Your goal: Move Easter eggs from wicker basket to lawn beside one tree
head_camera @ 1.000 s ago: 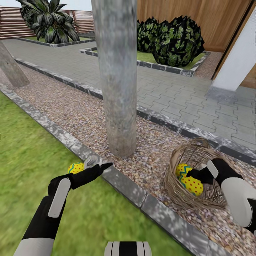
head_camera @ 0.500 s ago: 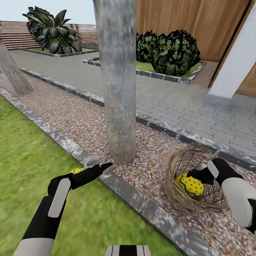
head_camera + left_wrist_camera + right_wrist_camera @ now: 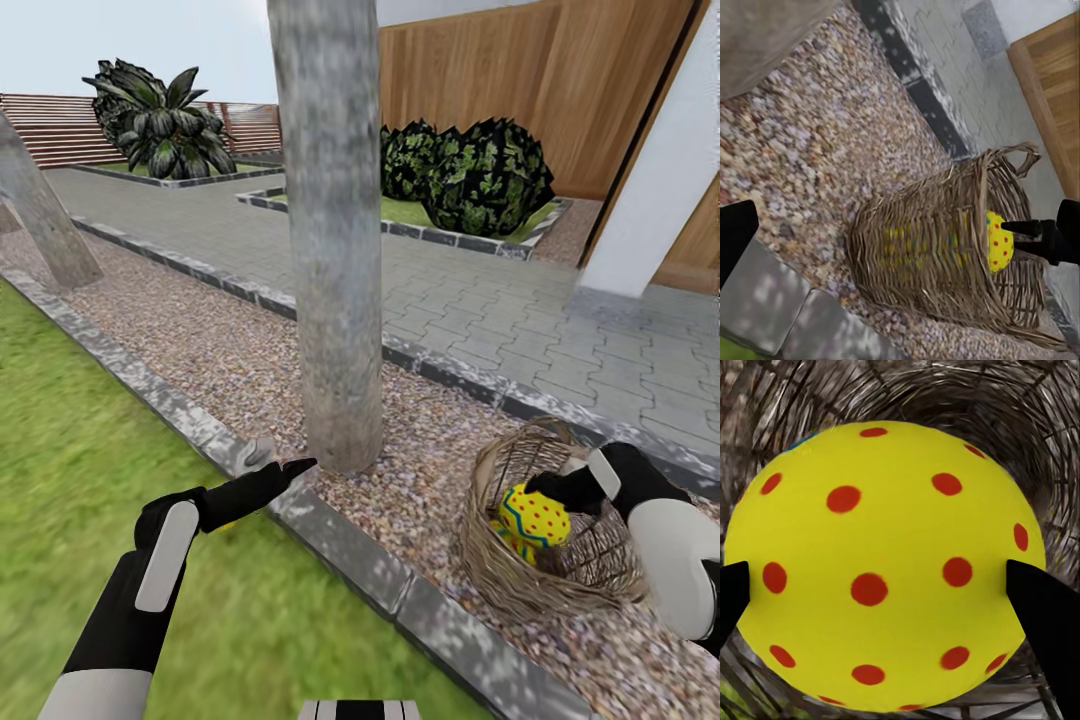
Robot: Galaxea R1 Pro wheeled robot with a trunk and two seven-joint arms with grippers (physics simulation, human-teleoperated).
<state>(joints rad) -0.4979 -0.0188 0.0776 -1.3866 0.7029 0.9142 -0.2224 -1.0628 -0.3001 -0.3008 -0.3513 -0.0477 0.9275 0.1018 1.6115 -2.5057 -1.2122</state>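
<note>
Green short-grass lawn (image 3: 70,470) at far left, edged by a grey stone kerb (image 3: 330,545). Left tool (image 3: 272,465) held low over that kerb, just in front of the thick mottled-grey tree trunk (image 3: 335,230); fingers apart with nothing between them. Sliver of yellow just visible under the left forearm, on the grass, too hidden to identify. Trunk rooted in the brown pebble gravel strip (image 3: 200,350) between kerb and grey paving (image 3: 480,290). Further right, round brown open-weave wicker basket (image 3: 530,575), standing upright on the gravel, mouth facing up. Yellow egg with red dots and a blue-green zigzag band (image 3: 533,518) at the basket mouth, clamped by the right tool (image 3: 540,490); in the right wrist view, egg (image 3: 881,566) pinched between both black fingertips (image 3: 1046,607), wicker behind. More yellow glimpsed through the weave in the left wrist view (image 3: 907,251). Brown slatted wooden fence (image 3: 520,80) and dark shrubs (image 3: 470,175) behind.
</note>
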